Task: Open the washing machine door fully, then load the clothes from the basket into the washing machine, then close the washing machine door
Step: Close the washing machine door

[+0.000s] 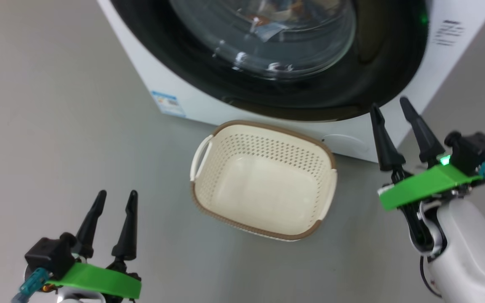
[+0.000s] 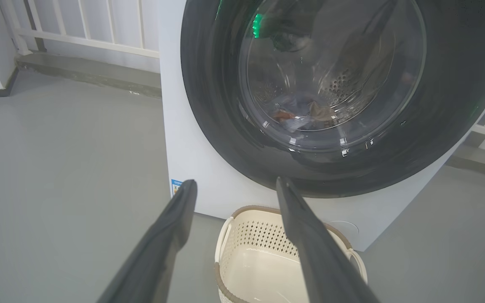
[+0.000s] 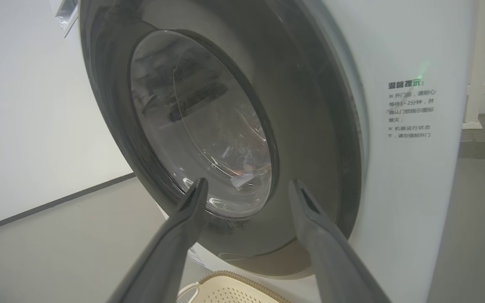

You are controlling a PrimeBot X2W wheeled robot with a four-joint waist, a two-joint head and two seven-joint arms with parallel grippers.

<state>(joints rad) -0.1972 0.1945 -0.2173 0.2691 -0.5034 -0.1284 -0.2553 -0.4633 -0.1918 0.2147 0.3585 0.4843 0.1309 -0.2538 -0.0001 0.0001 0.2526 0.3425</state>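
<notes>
Two grippers in the head view, both with fingers spread and holding nothing. Left gripper (image 1: 117, 193) sits low over the grey floor (image 1: 49, 126), well apart from the basket (image 1: 267, 128). Right gripper (image 1: 389, 103) is higher, fingertips near the lower edge of the washing machine door (image 1: 364, 84). Basket stands on the floor just in front of the washing machine (image 1: 202, 110), below the door, pale bottom in plain sight. Door lies flat against the machine front. Blue label (image 1: 167, 103) at the machine's lower corner. Left wrist view: own fingers parted, pointing toward the door's lower rim, basket below them. Clothes (image 2: 299, 118) show through the glass, lying low in the drum, bluish with orange-brown patches. White railing (image 2: 99, 25) stands behind the machine. Right wrist view: own fingers parted, aimed at the door from one side. Door rim sits flush with the white front, printed text (image 3: 411, 109) on the panel beside it, basket rim at the bottom edge.
</notes>
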